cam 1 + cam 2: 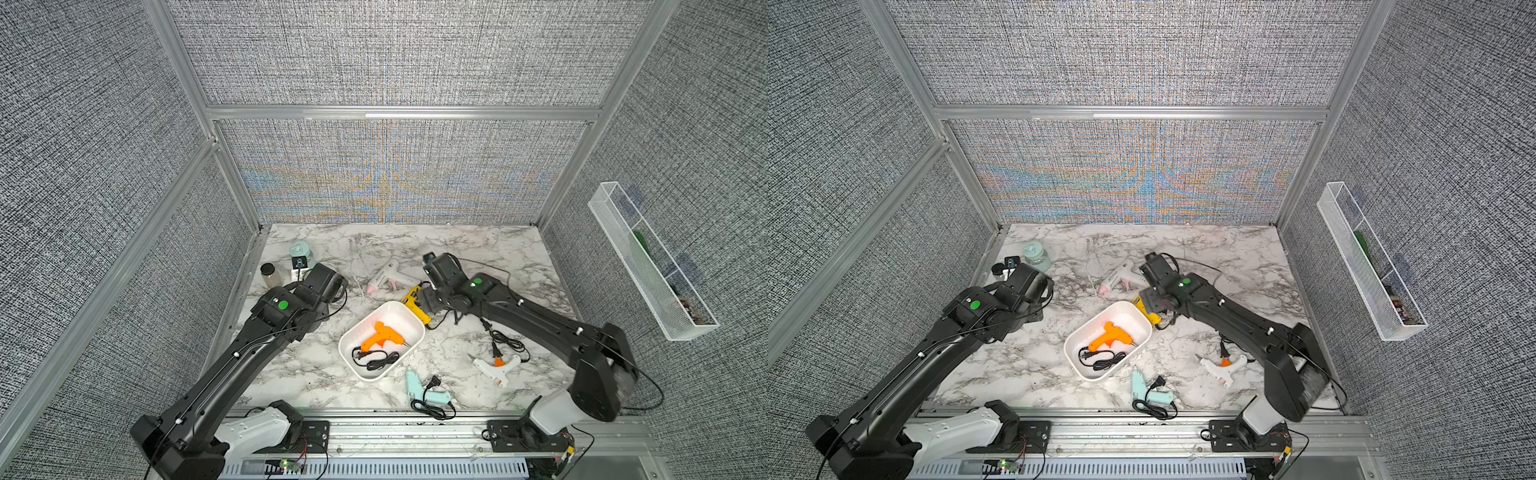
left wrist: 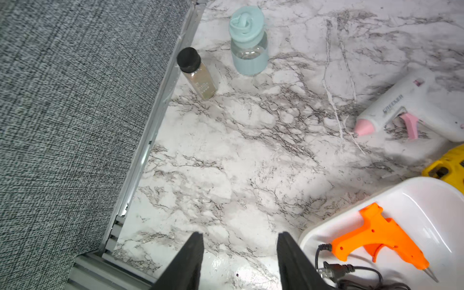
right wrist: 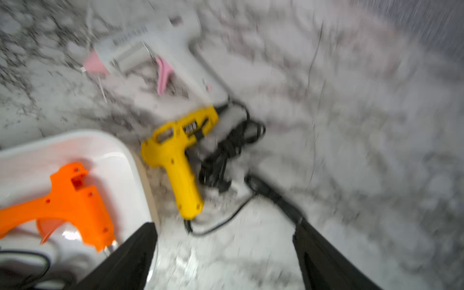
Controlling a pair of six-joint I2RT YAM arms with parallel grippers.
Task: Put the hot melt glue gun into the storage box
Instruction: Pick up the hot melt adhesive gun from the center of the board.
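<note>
one orange glue gun (image 1: 382,337) lies in the storage box (image 1: 401,316), cord (image 1: 376,359) coiled beside it. yellow glue gun (image 3: 175,155) on table (image 1: 457,249) just outside the box. left gripper (image 2: 239,234) partly spread, empty. right gripper (image 3: 223,226) spread wide, empty, near the yellow glue gun; view blurred.

A white storage box (image 1: 401,319) sits at an angle in the middle of the marbled desk (image 1: 316,365). An orange glue gun (image 1: 380,336) lies inside it, with its coiled black cord (image 1: 376,358) in the box's near end. A yellow glue gun (image 1: 415,309) lies just outside the far right rim, partly covered by the right arm (image 1: 540,324). Farther back is a white glue gun with a pink nozzle (image 1: 388,274). Near the front edge lie a mint glue gun (image 1: 413,384) and a white glue gun with an orange trigger (image 1: 490,368). The left arm (image 1: 257,345) ends near a mint-lidded jar (image 1: 300,250) and a dark-capped bottle (image 1: 269,275). A wire-mesh tray (image 1: 648,270) hangs on the right wall.
</note>
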